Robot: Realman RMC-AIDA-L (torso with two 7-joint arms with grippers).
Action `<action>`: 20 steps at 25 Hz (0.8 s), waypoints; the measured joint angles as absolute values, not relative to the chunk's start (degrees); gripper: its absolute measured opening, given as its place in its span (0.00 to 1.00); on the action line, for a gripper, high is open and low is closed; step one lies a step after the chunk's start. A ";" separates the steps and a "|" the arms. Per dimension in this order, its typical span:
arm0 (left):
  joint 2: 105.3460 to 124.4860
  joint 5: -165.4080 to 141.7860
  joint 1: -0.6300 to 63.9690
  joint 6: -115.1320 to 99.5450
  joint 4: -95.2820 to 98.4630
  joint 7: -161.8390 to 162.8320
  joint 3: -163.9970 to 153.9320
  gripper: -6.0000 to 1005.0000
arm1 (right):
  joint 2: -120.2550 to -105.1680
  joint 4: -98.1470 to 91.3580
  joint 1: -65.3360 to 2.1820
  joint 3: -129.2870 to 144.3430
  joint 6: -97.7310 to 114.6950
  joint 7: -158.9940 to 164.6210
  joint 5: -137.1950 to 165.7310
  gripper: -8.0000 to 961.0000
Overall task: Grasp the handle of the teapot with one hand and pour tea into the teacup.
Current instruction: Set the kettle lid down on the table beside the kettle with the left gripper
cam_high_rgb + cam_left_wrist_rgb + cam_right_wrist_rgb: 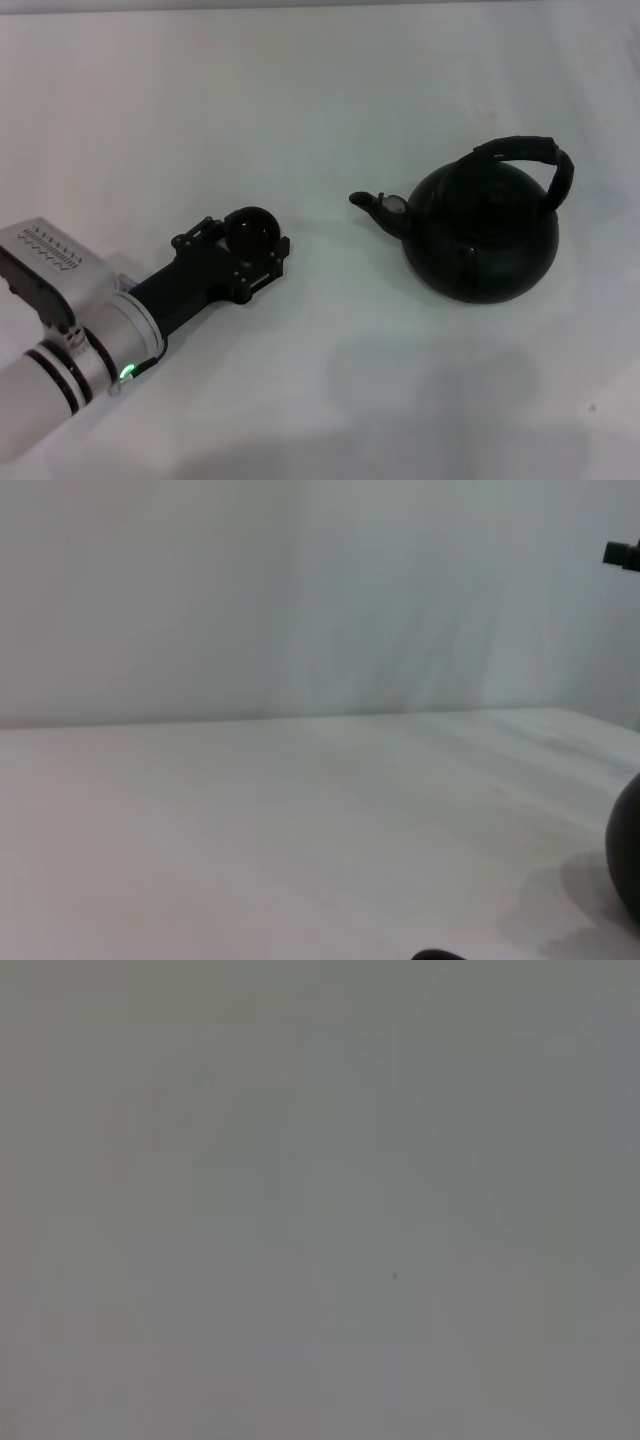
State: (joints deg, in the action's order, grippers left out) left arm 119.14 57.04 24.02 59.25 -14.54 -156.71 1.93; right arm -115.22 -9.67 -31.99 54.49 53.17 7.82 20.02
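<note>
The black teapot (pixel 480 240) stands upright on the white table at the right, its spout (pixel 375 204) pointing left toward the teacup. Its ribbed arched handle (pixel 530 153) rises over the top right, with nothing touching it. The small dark teacup (pixel 252 228) sits left of centre, right at the tip of my left gripper (pixel 248 242), which reaches in from the lower left. The left wrist view shows an edge of the teapot (pixel 628 865) and a dark sliver (pixel 438 955) at the bottom. My right gripper is out of view; its wrist view shows only flat grey.
The white table (pixel 330 100) spreads all around the two objects. A bare gap of table lies between the teacup and the spout. A pale wall (pixel 300 590) stands behind the table in the left wrist view.
</note>
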 joint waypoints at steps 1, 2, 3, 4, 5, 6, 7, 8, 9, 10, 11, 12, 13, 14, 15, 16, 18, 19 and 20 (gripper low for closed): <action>119.15 57.04 24.05 59.15 -14.51 -156.72 1.96 0.73 | -115.22 -9.67 -32.00 54.45 53.17 7.82 20.03 0.75; 119.14 57.04 24.04 59.13 -14.49 -156.73 1.97 0.73 | -115.22 -9.67 -32.00 54.41 53.17 7.82 20.03 0.75; 119.15 57.04 24.04 59.13 -14.47 -156.81 1.99 0.73 | -115.22 -9.67 -31.99 54.34 53.17 7.82 20.03 0.75; 119.15 57.04 24.05 59.13 -14.45 -157.09 2.00 0.73 | -115.22 -9.67 -31.99 54.28 53.17 7.82 20.03 0.75; 119.18 57.04 24.04 59.19 -14.45 -157.81 2.01 0.73 | -115.22 -9.67 -31.99 54.25 53.17 7.82 20.03 0.75; 119.21 57.04 24.00 59.34 -14.47 -158.85 2.01 0.73 | -115.22 -9.67 -31.99 54.25 53.17 7.82 20.03 0.75; 119.25 57.04 23.97 59.47 -14.51 -159.46 2.02 0.73 | -115.22 -9.67 -31.99 54.24 53.17 7.82 20.03 0.75; 119.30 57.04 23.94 59.66 -14.66 -160.51 2.02 0.75 | -115.22 -9.67 -31.99 54.23 53.17 7.82 20.04 0.75; 119.34 57.04 23.93 59.75 -14.80 -161.14 2.03 0.77 | -115.23 -9.67 -31.99 54.23 53.17 7.82 20.04 0.75; 119.34 57.04 23.93 59.80 -14.89 -161.56 2.02 0.79 | -115.22 -9.67 -31.99 54.22 53.17 7.82 20.04 0.75; 119.35 57.04 23.95 59.81 -14.91 -161.69 2.02 0.82 | -115.23 -9.67 -31.99 54.22 53.17 7.82 20.04 0.75; 119.35 57.05 23.99 59.81 -14.92 -161.74 2.03 0.84 | -115.23 -9.67 -31.99 54.22 53.17 7.82 20.04 0.75; 119.35 57.12 23.99 59.81 -14.91 -161.74 2.04 0.86 | -115.22 -9.67 -31.99 54.22 53.17 7.82 20.04 0.75; 119.34 57.19 23.99 59.86 -14.91 -161.74 2.09 0.86 | -115.22 -9.67 -31.99 54.22 53.17 7.82 20.04 0.75; 119.32 57.23 23.98 59.95 -14.90 -161.74 2.12 0.86 | -115.22 -9.68 -31.99 54.22 53.17 7.82 20.04 0.75; 119.30 57.30 23.94 60.03 -14.90 -161.75 2.16 0.86 | -115.22 -9.70 -31.99 54.22 53.18 7.82 20.04 0.75; 119.28 57.34 23.84 60.19 -14.85 -161.74 2.20 0.86 | -115.23 -9.79 -31.99 54.22 53.18 7.82 20.04 0.75; 119.28 57.35 23.79 60.26 -14.81 -161.74 2.20 0.86 | -115.24 -9.81 -31.99 54.22 53.19 7.82 20.04 0.75; 119.27 57.38 23.74 60.35 -14.74 -161.74 2.20 0.87 | -115.27 -9.84 -31.99 54.22 53.19 7.82 20.04 0.75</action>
State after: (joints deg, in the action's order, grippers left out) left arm 119.27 57.38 23.74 60.35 -14.74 -161.74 2.20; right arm -115.27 -9.84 -31.99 54.22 53.19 7.82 20.04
